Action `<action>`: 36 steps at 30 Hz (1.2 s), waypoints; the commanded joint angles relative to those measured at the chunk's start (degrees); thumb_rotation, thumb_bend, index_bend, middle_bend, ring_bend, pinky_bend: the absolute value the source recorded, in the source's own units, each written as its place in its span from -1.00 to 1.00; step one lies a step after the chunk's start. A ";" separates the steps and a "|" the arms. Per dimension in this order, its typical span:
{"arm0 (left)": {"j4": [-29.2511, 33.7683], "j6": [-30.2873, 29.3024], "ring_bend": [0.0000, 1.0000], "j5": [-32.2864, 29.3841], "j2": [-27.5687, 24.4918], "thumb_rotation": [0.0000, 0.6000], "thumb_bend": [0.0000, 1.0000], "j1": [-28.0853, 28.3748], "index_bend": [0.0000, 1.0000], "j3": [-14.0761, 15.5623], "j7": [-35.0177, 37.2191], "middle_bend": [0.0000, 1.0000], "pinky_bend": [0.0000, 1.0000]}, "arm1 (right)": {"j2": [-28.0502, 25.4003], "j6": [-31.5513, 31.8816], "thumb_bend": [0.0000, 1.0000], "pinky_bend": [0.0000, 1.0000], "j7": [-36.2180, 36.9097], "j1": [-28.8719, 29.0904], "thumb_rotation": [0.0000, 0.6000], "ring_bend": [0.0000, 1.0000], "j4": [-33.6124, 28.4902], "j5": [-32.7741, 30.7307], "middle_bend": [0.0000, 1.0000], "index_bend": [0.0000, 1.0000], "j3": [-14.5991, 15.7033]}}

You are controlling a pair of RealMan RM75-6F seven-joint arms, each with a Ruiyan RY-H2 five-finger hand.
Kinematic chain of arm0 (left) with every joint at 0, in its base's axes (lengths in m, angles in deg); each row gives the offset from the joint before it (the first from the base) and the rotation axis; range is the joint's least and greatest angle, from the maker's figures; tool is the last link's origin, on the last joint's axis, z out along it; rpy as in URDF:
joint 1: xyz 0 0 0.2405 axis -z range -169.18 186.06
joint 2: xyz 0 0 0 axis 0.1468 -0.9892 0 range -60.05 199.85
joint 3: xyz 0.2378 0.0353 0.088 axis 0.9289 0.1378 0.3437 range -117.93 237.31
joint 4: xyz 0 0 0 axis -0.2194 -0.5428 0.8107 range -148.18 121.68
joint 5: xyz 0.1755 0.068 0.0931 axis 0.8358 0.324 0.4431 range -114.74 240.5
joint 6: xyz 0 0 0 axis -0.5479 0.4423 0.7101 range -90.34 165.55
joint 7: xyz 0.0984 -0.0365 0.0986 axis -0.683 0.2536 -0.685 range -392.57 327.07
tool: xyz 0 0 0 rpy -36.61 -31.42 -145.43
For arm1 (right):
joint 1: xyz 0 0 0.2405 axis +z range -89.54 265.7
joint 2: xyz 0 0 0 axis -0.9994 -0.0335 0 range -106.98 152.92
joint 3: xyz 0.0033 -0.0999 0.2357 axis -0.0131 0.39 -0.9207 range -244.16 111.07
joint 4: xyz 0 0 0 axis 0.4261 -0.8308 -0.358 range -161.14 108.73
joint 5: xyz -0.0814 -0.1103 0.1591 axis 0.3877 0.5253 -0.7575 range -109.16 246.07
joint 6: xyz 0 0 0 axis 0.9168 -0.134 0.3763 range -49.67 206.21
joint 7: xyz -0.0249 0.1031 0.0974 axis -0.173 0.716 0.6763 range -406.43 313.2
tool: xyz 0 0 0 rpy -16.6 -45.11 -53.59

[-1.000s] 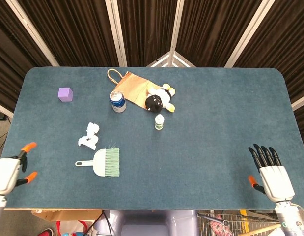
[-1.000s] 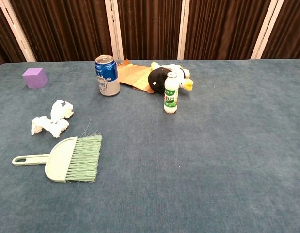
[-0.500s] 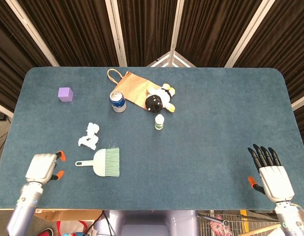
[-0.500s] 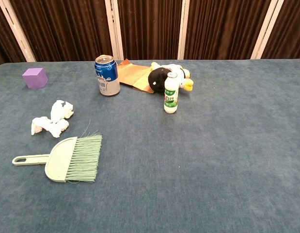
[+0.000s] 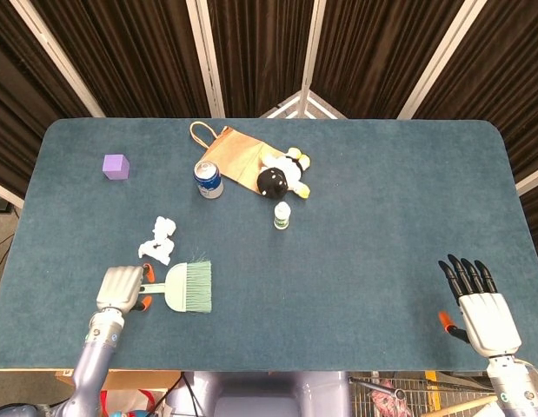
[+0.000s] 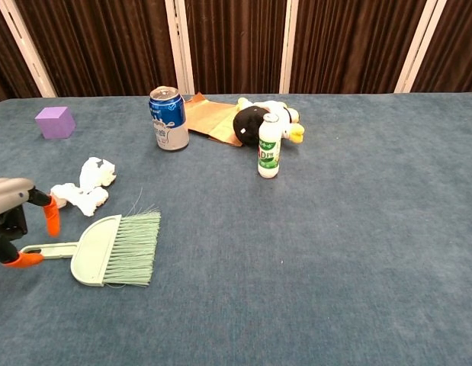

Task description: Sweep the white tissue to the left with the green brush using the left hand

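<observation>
So far nothing is swept: my left hand (image 5: pixel 121 287) is only at the handle end of the green brush (image 5: pixel 189 287), and the grasp itself looks unfinished. From the chest view my orange-tipped fingers (image 6: pixel 51 216) stand apart, one above the thin handle and one below it, straddling it without clearly pressing on it; I cannot tell whether either tip touches. So I judge the hand spread and holding nothing yet. Just beyond my fingertips the brush lies flat on the surface (image 5: pixel 355 261), its handle pointing toward my hand and its bristles fanned away from it, to my right. Near the hand, a little farther out across the surface, sits the white tissue (image 5: pixel 157 241), crumpled in two lumps, just beside the brush head but not touching it. Closing on the handle, lifting, and the sweep leftward all remain. My right hand (image 5: pixel 477 300) rests well apart at the near right edge, fingers extended and holding nothing.
</observation>
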 commanded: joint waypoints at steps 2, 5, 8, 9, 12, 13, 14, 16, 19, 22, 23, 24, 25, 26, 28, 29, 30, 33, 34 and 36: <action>-1.61 -0.84 1.00 -1.76 1.98 1.00 -0.20 1.44 -0.09 -0.12 -1.43 1.00 1.00 | 0.02 0.04 -0.35 -1.00 0.06 -0.01 1.00 -1.00 0.00 0.00 -1.00 -1.00 -0.01; -2.50 -1.33 1.00 -2.58 3.10 1.00 -0.18 2.12 -0.09 -0.13 -1.67 1.00 1.00 | -0.01 0.04 -0.35 -1.00 0.15 -0.01 1.00 -1.00 -0.04 0.00 -1.00 -1.00 -0.02; -3.22 -1.65 1.00 -3.04 3.75 1.00 -0.17 2.68 -0.09 0.01 -1.98 1.00 1.00 | -0.01 0.10 -0.36 -1.00 0.18 -0.02 1.00 -1.00 -0.06 0.04 -1.00 -1.00 -0.02; -3.55 -1.76 1.00 -3.22 3.99 1.00 -0.17 2.89 -0.09 0.10 -2.10 1.00 1.00 | -0.01 0.12 -0.36 -1.00 0.20 -0.02 1.00 -1.00 -0.07 0.05 -1.00 -1.00 -0.03; -4.31 -1.96 1.00 -3.76 4.60 1.00 -0.17 3.33 -0.09 0.35 -2.18 1.00 1.00 | 0.02 0.15 -0.35 -1.00 0.25 -0.01 1.00 -1.00 0.01 0.12 -1.00 -1.00 -0.02; -4.48 -1.98 1.00 -3.92 4.74 1.00 -0.17 3.42 -0.08 0.43 -2.17 1.00 1.00 | 0.02 0.16 -0.35 -1.00 0.25 -0.01 1.00 -1.00 0.00 0.13 -1.00 -1.00 -0.02; -4.72 -1.98 1.00 -4.16 4.92 1.00 -0.17 3.53 -0.08 0.62 -2.22 1.00 1.00 | 0.02 0.18 -0.35 -1.00 0.25 -0.02 1.00 -1.00 -0.01 0.13 -1.00 -1.00 -0.02; -5.10 -2.05 1.00 -4.35 5.19 1.00 -0.16 3.71 -0.08 1.00 -2.31 1.00 1.00 | 0.01 0.17 -0.35 -1.00 0.28 -0.03 1.00 -1.00 -0.02 0.09 -1.00 -1.00 -0.02; -5.45 -2.14 1.00 -4.43 5.52 1.00 -0.16 3.80 -0.06 1.50 -2.07 1.00 1.00 | -0.05 0.04 -0.36 -1.00 0.36 0.08 1.00 -1.00 -0.04 0.06 -1.00 -1.00 -0.08; -5.69 -2.16 1.00 -4.40 5.67 1.00 -0.12 3.83 0.01 1.96 -1.80 1.00 1.00 | -0.08 0.17 -0.36 -1.00 0.31 -0.02 1.00 -1.00 -0.04 0.20 -1.00 -1.00 0.04; -5.76 -2.18 1.00 -4.35 5.70 1.00 -0.05 3.83 0.07 2.08 -1.66 1.00 1.00 | -0.03 0.10 -0.36 -1.00 0.31 0.00 1.00 -1.00 0.03 0.18 -1.00 -1.00 0.05; -5.82 -2.26 1.00 -4.16 5.70 1.00 0.05 3.82 0.16 2.22 -1.38 1.00 1.00 | 0.01 0.12 -0.36 -1.00 0.30 -0.01 1.00 -1.00 0.03 0.16 -1.00 -1.00 0.04; -5.82 -2.33 1.00 -3.92 5.70 1.00 0.12 3.80 0.22 2.27 -1.07 1.00 1.00 | 0.02 0.13 -0.36 -1.00 0.29 -0.01 1.00 -1.00 0.02 0.14 -1.00 -1.00 0.02; -5.84 -2.49 1.00 -3.44 5.69 1.00 0.22 3.75 0.31 2.34 -0.52 1.00 1.00 | 0.02 0.14 -0.36 -1.00 0.28 -0.02 1.00 -1.00 0.01 0.13 -1.00 -1.00 0.02; -5.60 -2.96 1.00 -1.97 5.44 1.00 0.33 3.67 0.42 2.52 0.48 1.00 1.00 | 0.03 0.21 -0.36 -1.00 0.27 -0.04 1.00 -1.00 0.01 0.15 -1.00 -1.00 0.00; -5.42 -3.15 1.00 -1.44 5.28 1.00 0.37 3.66 0.48 2.60 0.72 1.00 1.00 | 0.03 0.22 -0.36 -1.00 0.28 -0.04 1.00 -1.00 0.01 0.14 -1.00 -1.00 0.00; -4.84 -3.63 1.00 -0.29 4.86 1.00 0.38 3.71 0.50 2.71 0.90 1.00 1.00 | 0.04 0.14 -0.36 -1.00 0.28 -0.03 1.00 -1.00 0.06 0.05 -1.00 -1.00 -0.01; -2.78 -5.19 1.00 2.58 3.53 1.00 0.41 4.09 0.53 2.86 0.23 1.00 1.00 | 0.07 0.01 -0.35 -1.00 0.22 -0.01 1.00 -1.00 0.03 -0.05 -1.00 -1.00 0.01; -1.63 -5.75 1.00 3.51 2.96 1.00 0.41 4.26 0.54 2.72 0.02 1.00 1.00 | 0.09 -0.04 -0.36 -1.00 0.13 0.00 1.00 -1.00 0.01 -0.07 -1.00 -1.00 0.01; 0.74 -6.50 1.00 4.50 2.01 1.00 0.41 4.77 0.54 1.97 -0.46 1.00 1.00 | 0.10 -0.09 -0.36 -1.00 -0.05 0.04 1.00 -1.00 -0.05 -0.07 -1.00 -1.00 0.01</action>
